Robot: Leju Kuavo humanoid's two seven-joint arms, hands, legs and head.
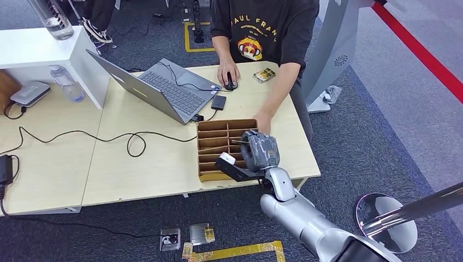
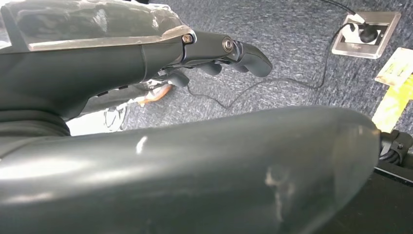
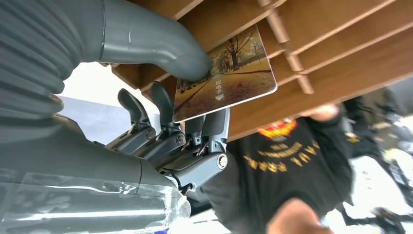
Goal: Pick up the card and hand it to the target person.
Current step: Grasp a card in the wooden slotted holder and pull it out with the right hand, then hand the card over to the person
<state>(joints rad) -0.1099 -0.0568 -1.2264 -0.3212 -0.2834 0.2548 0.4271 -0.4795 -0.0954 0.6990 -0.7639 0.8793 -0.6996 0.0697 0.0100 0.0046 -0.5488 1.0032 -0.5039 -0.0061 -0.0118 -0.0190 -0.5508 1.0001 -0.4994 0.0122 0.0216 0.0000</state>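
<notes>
A light wooden table (image 1: pixel 164 164) fills the left and centre of the head view, and a person in a black printed T-shirt (image 1: pixel 267 27) sits at its far side in the upper centre, one hand on a mouse, the other arm reaching toward the brown slotted wooden card rack (image 1: pixel 218 143) in the centre. The robot's silver right arm rises from the lower right, its right hand (image 1: pixel 252 155) over the rack's right end. In the right wrist view, the thumb (image 3: pixel 160 41) and dark fingers (image 3: pixel 214 124) pinch the autumn-tree picture card (image 3: pixel 226 73), upper centre, the rack's slats behind it. The left hand (image 2: pixel 229 51), upper centre of its wrist view, hangs over the carpet, fingers stretched out, holding nothing.

Judging by this, the pick-up is in hand; next, the card must lift free and travel to the person.
</notes>
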